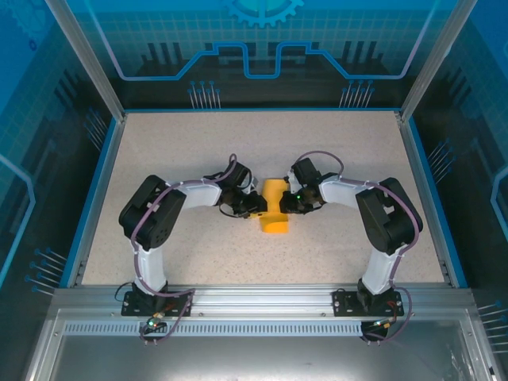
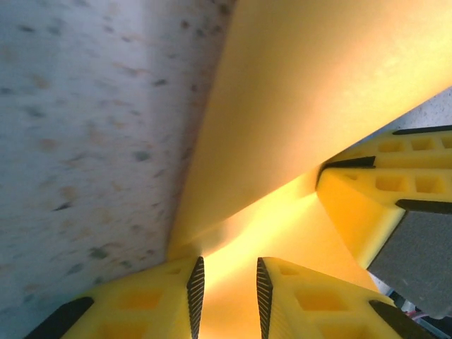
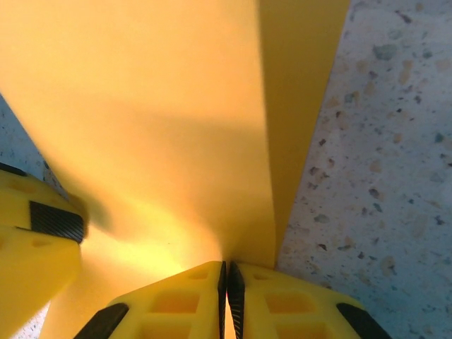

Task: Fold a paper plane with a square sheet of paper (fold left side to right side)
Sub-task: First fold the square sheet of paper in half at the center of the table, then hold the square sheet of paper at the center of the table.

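A: Where the two arms meet at mid-bench, the sheet of paper sits. Plain orange-yellow, unmarked. From overhead it reads as a strip, longer than wide.
B: Lying flat?
A: Partly. In the left wrist view one flap rises off the speckled bench at a slant, with a brighter layer below it.
B: State of left jaws?
A: Parted. The ribbed pads stand apart. The paper runs through the gap, and neither pad is seen pressing it.
B: And right jaws?
A: Clenched on the sheet's right side. In the right wrist view the yellow fingers meet with a hairline between them and the paper nipped there. Two layers show, one edge running straight up from the pinch.
B: Cross-views?
A: A finger of the right jaws shows at the right of the left wrist view, against the paper. A left finger shows low on the left of the right wrist view.
B: Markings?
A: The back panel carries a printed gear emblem and blue circuit-style lines. Overhead also gives the left arm, the right arm and the aluminium rail at the near edge.
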Motion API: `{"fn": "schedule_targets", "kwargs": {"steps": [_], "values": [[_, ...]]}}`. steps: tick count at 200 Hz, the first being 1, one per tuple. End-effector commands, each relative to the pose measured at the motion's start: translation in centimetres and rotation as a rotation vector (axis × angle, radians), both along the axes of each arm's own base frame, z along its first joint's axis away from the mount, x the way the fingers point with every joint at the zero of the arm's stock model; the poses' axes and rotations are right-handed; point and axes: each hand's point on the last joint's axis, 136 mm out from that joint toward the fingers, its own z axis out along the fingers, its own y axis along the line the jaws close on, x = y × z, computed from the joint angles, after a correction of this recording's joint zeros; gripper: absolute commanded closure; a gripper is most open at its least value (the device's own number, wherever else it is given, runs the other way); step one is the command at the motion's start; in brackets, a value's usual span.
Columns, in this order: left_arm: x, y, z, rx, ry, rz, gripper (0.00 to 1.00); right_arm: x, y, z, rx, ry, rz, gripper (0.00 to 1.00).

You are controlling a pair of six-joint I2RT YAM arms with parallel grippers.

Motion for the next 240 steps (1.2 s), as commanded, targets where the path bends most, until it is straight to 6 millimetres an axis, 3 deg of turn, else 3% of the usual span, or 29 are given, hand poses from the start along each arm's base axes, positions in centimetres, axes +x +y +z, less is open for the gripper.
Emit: {"fn": "schedule_targets", "kwargs": {"steps": [1, 34, 64, 122, 159, 200, 240], "values": [[-0.3, 0.9, 1.5, 0.01, -0.024, -0.01, 0.7, -2.9, -1.9, -3.3, -0.121, 0.115, 0.014, 0.85], [0.7, -1.7, 4.0, -0.129, -0.064, -0.037, 0.71, -2.9, -1.7, -3.2, -0.109, 0.112, 0.015, 0.85], [1.0, -3.3, 2.8, -0.128, -0.045, -0.059, 0.71, -2.9, -1.7, -3.0, -0.105, 0.111, 0.014, 0.85], [0.3, -2.9, -0.4, -0.053, 0.002, -0.062, 0.71, -2.3, -0.6, -1.6, -0.042, 0.067, 0.026, 0.85], [-1.1, -1.7, -1.9, 0.015, 0.039, -0.066, 0.71, -0.8, 1.1, 2.2, 0.076, -0.031, 0.063, 0.85], [-1.9, -1.1, -3.1, 0.044, 0.061, -0.055, 0.71, 2.1, 1.6, 6.0, 0.162, -0.136, 0.049, 0.85], [-1.9, -1.2, -3.2, 0.046, 0.059, -0.057, 0.71, 4.0, 2.7, 5.2, 0.177, -0.125, 0.056, 0.86]]}}
